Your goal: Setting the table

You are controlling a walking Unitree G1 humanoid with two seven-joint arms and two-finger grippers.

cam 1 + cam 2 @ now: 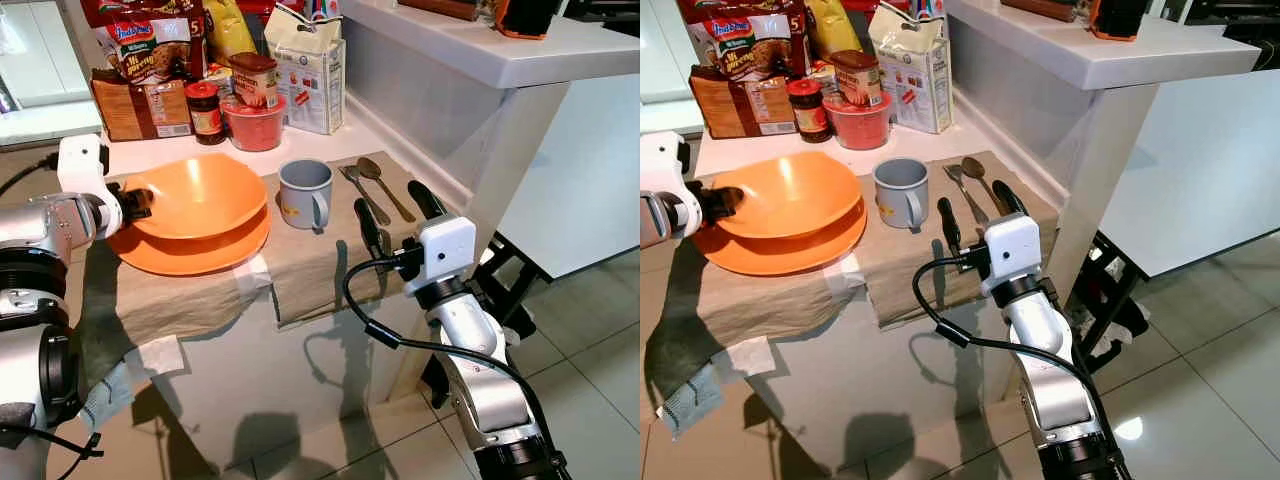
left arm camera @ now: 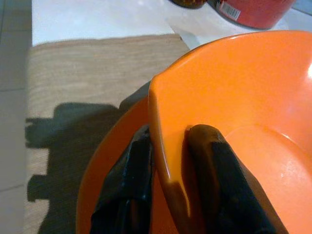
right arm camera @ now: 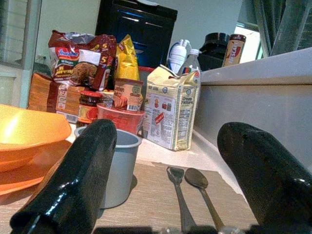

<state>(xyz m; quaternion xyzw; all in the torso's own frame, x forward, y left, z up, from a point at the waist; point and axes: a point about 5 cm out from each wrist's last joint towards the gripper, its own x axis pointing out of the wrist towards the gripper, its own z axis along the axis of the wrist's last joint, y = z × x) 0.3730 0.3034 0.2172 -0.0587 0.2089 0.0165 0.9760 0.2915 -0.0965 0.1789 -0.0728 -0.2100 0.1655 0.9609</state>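
Note:
An orange bowl [image 1: 205, 192] lies slightly tilted on an orange plate [image 1: 205, 255] at the left of the beige placemat [image 1: 320, 262]. My left gripper [image 1: 138, 203] is shut on the bowl's left rim, with one finger [image 2: 219, 185] inside the bowl [image 2: 243, 87] and the other outside, over the plate [image 2: 109, 165]. A grey mug [image 1: 305, 190] stands right of the plate. Beyond it a fork [image 1: 362, 193] and a spoon [image 1: 382, 182] lie side by side. My right gripper [image 1: 392, 200] is open at the table's front edge, just before the cutlery, holding nothing.
Groceries crowd the back of the table: noodle packs [image 1: 145, 45], a jar [image 1: 205, 112], a red tub [image 1: 254, 127] and a white carton [image 1: 312, 75]. A raised white counter [image 1: 500, 50] walls the right side. A grey cloth [image 1: 105, 395] hangs off the front left.

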